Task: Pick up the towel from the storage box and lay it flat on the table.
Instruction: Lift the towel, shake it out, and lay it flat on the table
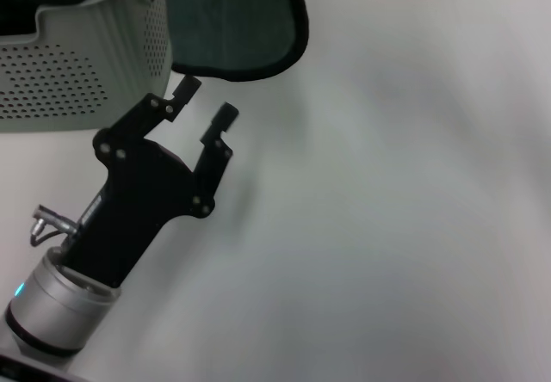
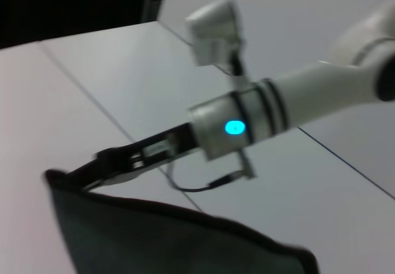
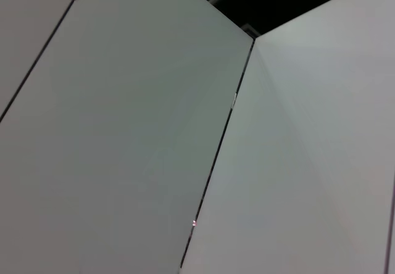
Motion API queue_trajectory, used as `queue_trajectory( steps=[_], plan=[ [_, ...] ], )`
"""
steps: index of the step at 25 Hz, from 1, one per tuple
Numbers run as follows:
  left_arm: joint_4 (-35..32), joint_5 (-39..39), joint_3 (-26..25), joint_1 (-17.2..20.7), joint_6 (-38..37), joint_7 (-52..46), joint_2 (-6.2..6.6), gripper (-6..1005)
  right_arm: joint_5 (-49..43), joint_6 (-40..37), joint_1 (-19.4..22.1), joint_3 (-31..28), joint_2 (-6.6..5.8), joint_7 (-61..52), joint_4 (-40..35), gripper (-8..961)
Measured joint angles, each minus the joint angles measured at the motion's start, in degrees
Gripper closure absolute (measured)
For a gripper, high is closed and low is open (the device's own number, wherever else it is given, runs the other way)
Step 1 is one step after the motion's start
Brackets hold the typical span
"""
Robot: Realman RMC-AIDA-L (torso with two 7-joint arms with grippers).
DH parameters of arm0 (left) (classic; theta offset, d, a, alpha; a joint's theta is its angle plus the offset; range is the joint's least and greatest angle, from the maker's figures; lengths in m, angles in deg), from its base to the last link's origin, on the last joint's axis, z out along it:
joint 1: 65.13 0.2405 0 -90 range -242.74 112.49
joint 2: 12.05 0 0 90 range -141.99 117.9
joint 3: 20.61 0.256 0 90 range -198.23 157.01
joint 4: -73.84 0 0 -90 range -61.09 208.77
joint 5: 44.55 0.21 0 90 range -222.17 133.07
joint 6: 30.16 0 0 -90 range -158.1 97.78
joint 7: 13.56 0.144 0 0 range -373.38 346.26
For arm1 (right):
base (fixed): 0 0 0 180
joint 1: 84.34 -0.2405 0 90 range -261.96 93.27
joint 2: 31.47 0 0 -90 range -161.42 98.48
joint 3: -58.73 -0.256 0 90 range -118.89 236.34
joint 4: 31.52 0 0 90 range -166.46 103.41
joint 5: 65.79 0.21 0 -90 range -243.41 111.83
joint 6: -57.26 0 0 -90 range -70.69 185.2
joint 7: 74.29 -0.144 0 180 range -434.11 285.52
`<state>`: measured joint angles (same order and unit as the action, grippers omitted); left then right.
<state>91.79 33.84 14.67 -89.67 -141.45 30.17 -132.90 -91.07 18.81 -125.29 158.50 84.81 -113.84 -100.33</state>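
Note:
The towel (image 1: 228, 21) hangs with its dark green side showing and its black edge binding at the bottom, just right of the storage box (image 1: 77, 64) and above the table (image 1: 387, 193). My left gripper (image 1: 207, 102) is open and empty just below the towel's lower edge, beside the box's corner. In the left wrist view my right gripper (image 2: 77, 174) is shut on an upper corner of the towel (image 2: 160, 243) and holds it up. The right gripper is out of the head view. The yellow side and the label are hidden.
The pale grey-green box stands at the far left of the table. The white tabletop stretches to the right and front of the left arm. The right wrist view shows white wall panels (image 3: 123, 132) and a dark opening at the top.

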Motion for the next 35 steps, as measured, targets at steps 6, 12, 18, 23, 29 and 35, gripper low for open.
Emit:
queue_trajectory(
  steps=[6, 12, 18, 23, 29, 35],
  plan=[
    [0.23, 0.56, -0.35, 0.46, 0.63, 2.65, 0.0, 598, 1.58, -1.19, -0.5, 0.52, 0.0, 0.0, 0.42, 949],
    [1.41, 0.59, -0.38, -1.04, 2.52, 2.98, 0.0, 454, 2.64, -2.06, -0.93, 0.91, 0.0, 0.0, 1.18, 949],
    [1.64, 0.61, -0.48, -2.95, 3.92, 4.8, 0.0, 425, 5.06, -3.61, -1.75, 1.78, 0.0, 0.0, 2.67, 949],
    [2.03, 0.56, -2.32, -3.65, 3.98, 5.32, 0.0, 426, 5.25, -3.97, -1.94, 3.3, 0.0, 0.0, 2.77, 949],
    [3.03, 0.76, -4.8, -3.71, 3.97, 7.52, 0.0, 428, 5.1, -4.29, -2.27, 4.44, 0.0, 0.14, 2.8, 950],
    [3.66, 0.8, -4.87, -3.89, 3.71, 7.52, 0.0, 430, 5.24, -4.29, -2.63, 4.73, 0.0, 1.05, 2.93, 950]
  ],
)
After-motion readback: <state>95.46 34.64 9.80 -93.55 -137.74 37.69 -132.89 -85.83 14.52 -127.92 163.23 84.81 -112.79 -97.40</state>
